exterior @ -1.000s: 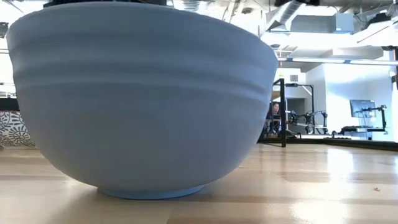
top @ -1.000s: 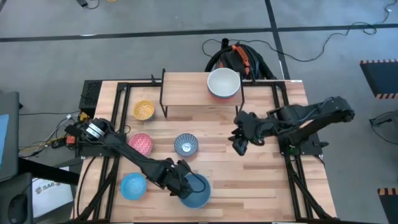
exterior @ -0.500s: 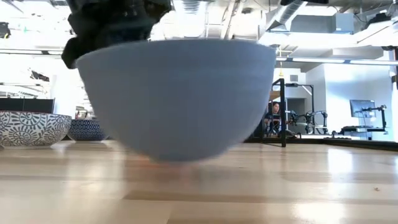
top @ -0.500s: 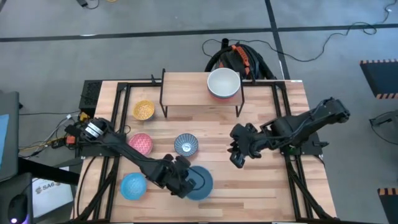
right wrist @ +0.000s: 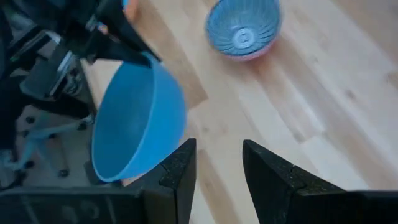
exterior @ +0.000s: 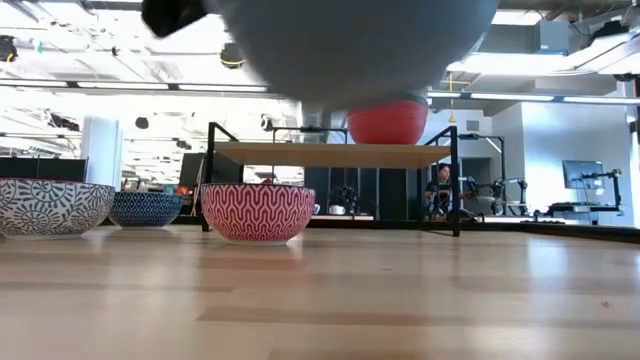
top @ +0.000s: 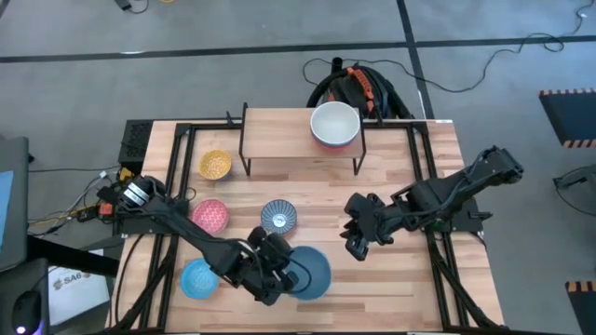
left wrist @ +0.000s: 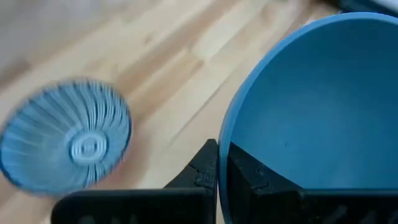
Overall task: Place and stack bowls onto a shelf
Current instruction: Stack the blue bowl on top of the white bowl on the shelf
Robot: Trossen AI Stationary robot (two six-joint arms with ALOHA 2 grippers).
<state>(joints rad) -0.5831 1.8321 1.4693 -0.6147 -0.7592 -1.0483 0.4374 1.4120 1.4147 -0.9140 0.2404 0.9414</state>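
My left gripper is shut on the large blue bowl, which shows high up in the low view. My right gripper is open and hovers to the bowl's right, touching nothing. The shelf stands at the table's far side. On it a cream white bowl sits nested in the red bowl. Yellow, pink, blue-white patterned and light blue bowls rest on their feet on the table. My left gripper holds the large blue bowl by its rim on the side toward the table's left. One finger is inside the bowl and one outside. The fingers come from the table's left, slanting down. The bowl is lifted clear, mouth upward.
Bare tabletop lies between the held bowl and the table's right edge, and in front of the shelf. Black frame rails run along both table sides. Black and orange gear lies behind the shelf.
My left gripper has raised the large blue bowl off the table and carried it a little toward the right edge; the bowl now hangs clear above the wood. My right gripper has moved toward the near edge, closer to the bowl.
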